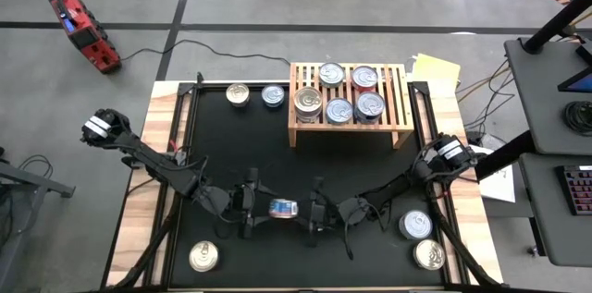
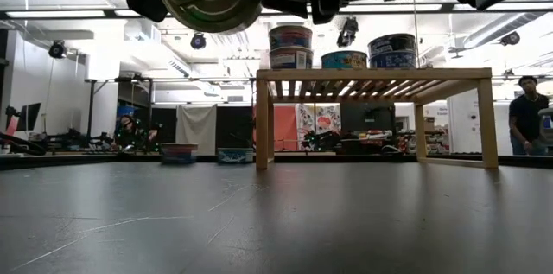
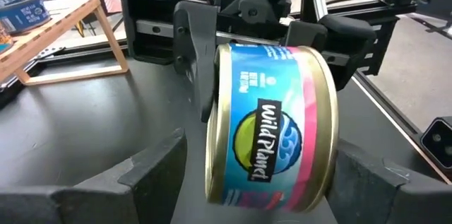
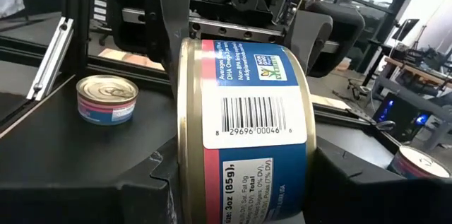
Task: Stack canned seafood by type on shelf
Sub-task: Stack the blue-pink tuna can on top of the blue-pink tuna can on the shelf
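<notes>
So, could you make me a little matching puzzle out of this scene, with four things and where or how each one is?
Things:
1. Wild Planet can
2. wooden shelf
3. right gripper
4. left gripper

States:
a. jaws closed on the can's flat faces
b. jaws open, standing either side of the can
c. held on edge above the black mat
d. at the mat's far side, carrying other cans

Pairs: 1-c, 2-d, 3-a, 4-b

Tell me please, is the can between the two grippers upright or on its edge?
On its edge: the can shows its label sideways, rims vertical, lifted off the mat.
</notes>
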Robot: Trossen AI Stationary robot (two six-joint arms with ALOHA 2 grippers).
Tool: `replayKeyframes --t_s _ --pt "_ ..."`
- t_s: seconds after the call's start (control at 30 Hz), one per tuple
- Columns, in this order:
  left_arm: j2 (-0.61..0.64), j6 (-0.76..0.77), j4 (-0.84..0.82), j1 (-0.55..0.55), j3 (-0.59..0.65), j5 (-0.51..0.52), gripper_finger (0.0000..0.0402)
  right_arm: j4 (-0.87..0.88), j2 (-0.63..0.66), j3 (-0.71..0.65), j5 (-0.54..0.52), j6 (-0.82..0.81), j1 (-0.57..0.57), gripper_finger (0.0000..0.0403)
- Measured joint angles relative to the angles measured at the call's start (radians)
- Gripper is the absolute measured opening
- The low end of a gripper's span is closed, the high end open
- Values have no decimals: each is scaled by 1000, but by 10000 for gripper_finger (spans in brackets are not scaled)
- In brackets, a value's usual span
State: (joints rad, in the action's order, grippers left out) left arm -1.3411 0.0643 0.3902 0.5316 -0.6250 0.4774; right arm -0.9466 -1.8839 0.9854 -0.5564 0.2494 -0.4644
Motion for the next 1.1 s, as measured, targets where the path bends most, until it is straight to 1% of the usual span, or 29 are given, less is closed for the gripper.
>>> replayKeyframes --t_s 0.07,0.13,0.2,0.27,0.3,0.43,0.53,0.63,0.77,0.87,1.0,1.03,1.1 --pt "0 -3 8 0 0 -5 271 7 0 3 0 -4 0 177" --pt "0 -2 13 0 0 -19 255 7 0 4 6 -5 0 185" --pt "0 0 18 0 0 -29 225 8 0 4 19 -6 0 194" --pt "0 -2 23 -2 0 -41 186 13 0 4 22 -22 -2 201" --pt "0 -3 21 -2 0 -41 178 13 0 4 25 -27 -2 202" --pt "0 5 27 -2 0 -41 178 15 0 4 24 -63 1 202" --pt "1 26 35 -2 1 -39 178 25 7 4 24 -99 2 209" --pt "13 57 35 -2 1 -28 178 83 37 3 17 -135 1 229" --pt "58 125 27 -2 1 -26 178 198 123 3 14 -154 -2 262" --pt "101 197 22 -2 1 -27 178 301 203 3 11 -171 -3 282" --pt "163 325 -33 -4 1 -28 178 405 301 3 12 -162 -5 295" --pt "181 378 -47 -7 1 -27 178 418 322 3 16 -148 -5 297" --pt "218 547 -57 -12 1 -15 178 441 357 3 15 -89 -10 298"
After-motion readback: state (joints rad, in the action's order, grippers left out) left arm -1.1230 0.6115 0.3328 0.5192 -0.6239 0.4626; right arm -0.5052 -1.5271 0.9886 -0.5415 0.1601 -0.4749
